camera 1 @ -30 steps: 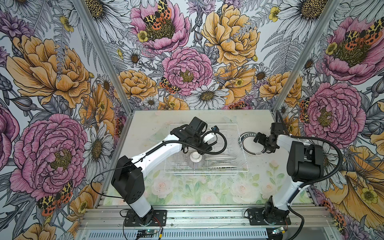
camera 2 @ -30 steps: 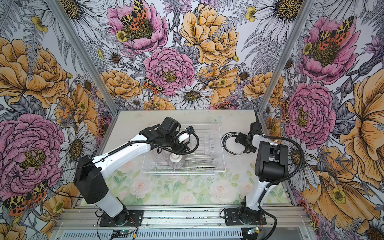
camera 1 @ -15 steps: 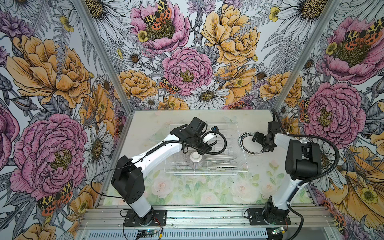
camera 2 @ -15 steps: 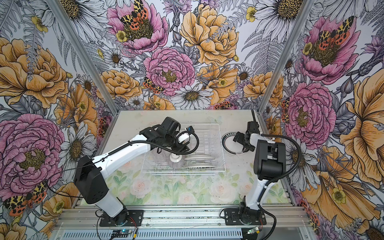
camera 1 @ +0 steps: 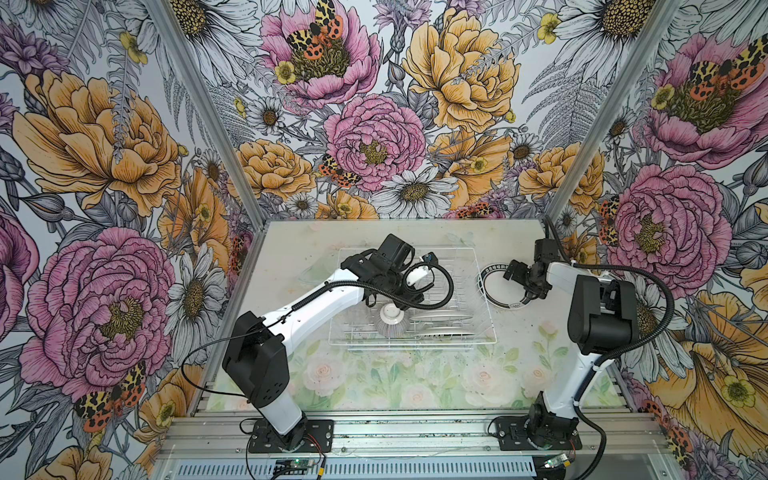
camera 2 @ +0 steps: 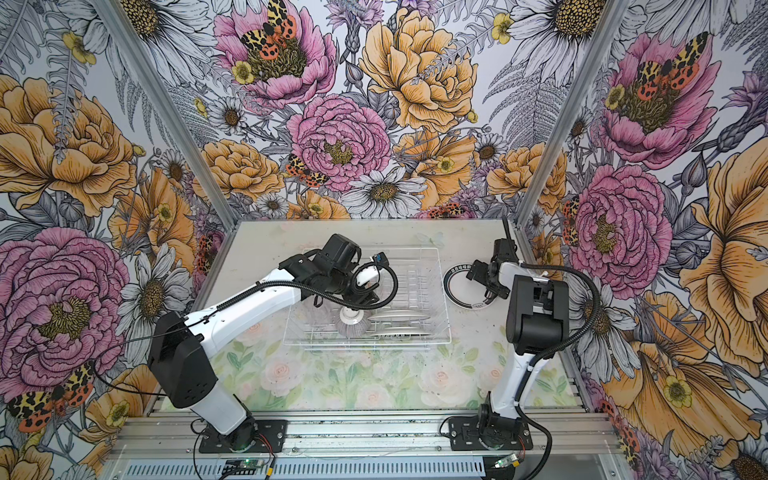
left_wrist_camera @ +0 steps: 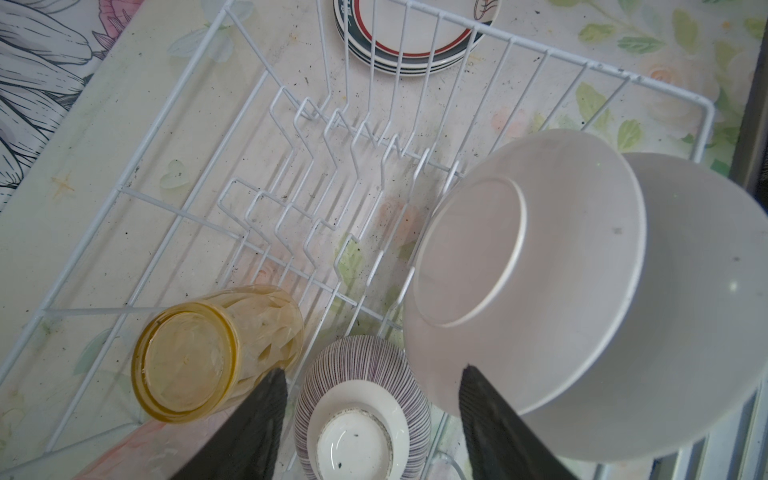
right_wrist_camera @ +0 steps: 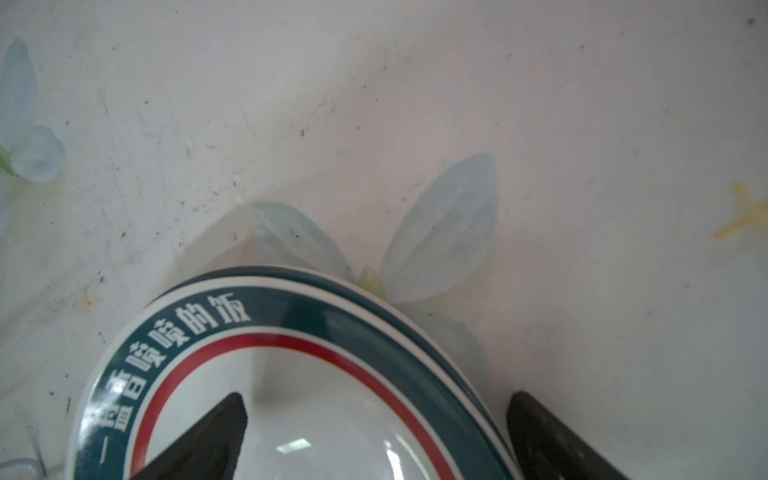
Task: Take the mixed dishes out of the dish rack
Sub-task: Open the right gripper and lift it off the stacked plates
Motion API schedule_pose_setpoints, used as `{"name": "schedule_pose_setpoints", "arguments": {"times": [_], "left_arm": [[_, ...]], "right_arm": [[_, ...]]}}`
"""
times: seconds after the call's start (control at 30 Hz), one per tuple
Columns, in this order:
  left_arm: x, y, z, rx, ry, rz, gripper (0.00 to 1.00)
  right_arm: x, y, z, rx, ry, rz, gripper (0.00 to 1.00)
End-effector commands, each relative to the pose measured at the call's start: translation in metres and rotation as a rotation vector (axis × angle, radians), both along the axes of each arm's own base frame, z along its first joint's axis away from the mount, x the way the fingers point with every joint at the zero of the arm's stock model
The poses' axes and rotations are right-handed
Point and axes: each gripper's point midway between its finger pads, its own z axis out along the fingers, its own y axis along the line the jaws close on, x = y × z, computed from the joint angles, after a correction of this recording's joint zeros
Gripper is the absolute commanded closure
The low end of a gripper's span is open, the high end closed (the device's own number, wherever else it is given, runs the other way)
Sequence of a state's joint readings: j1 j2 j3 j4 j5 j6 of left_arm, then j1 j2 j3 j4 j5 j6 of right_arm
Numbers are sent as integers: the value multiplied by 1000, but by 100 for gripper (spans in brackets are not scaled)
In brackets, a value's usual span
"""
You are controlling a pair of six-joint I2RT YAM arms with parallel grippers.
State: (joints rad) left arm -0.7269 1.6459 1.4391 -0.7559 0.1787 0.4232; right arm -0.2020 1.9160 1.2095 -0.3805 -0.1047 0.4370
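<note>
Left jaws: partly spread and gripping nothing, in the air well above the rack, clear of the bowl's white foot.
Bowl: the ribbed grey-purple bowl sits upside down in the rack, lower than the left jaws and off to their left, by the rack's near side in a top view.
Bowl axis: roughly upright, foot toward the jaws and mouth toward the wire floor.
Nearer arm: the left; I judge it must still move across and down before it could grip the bowl.
Neighbours: an amber tumbler leans just beside the bowl, and two white plates stand on edge close on its other side.
Right jaws: spread fully and empty, straddling the rim of the plate stack.
Plate stack: it lies flat on the bench beside the rack, well apart from the bowl.
</note>
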Motion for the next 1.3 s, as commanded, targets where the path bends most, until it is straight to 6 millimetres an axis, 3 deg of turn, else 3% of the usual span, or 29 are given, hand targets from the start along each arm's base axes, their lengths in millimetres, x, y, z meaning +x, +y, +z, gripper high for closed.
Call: {"name": "schedule_pose_setpoints", "arguments": {"times": [0.0,0.17,0.4,0.5,0.77,1.0,1.27], "left_arm": [[-6,-5,-4,18,-6,-29,32],[-15,-13,1,14,-20,-75,32],[-32,-27,12,8,-26,-147,33],[-36,-32,19,-18,-23,-163,38],[-60,-49,33,-38,-36,-257,38],[-67,-62,23,0,2,-294,43],[-57,-65,3,117,-61,-271,41]], "right_arm": [[3,1,-3,-2,18,-12,1],[-2,-6,1,-17,14,-29,0],[-13,-30,40,-28,-73,-60,1],[-19,-27,54,-36,-100,-39,1],[-31,-13,82,-18,-169,-8,0],[-37,-3,108,-14,-235,14,0],[-42,2,129,-16,-290,25,0]]}}
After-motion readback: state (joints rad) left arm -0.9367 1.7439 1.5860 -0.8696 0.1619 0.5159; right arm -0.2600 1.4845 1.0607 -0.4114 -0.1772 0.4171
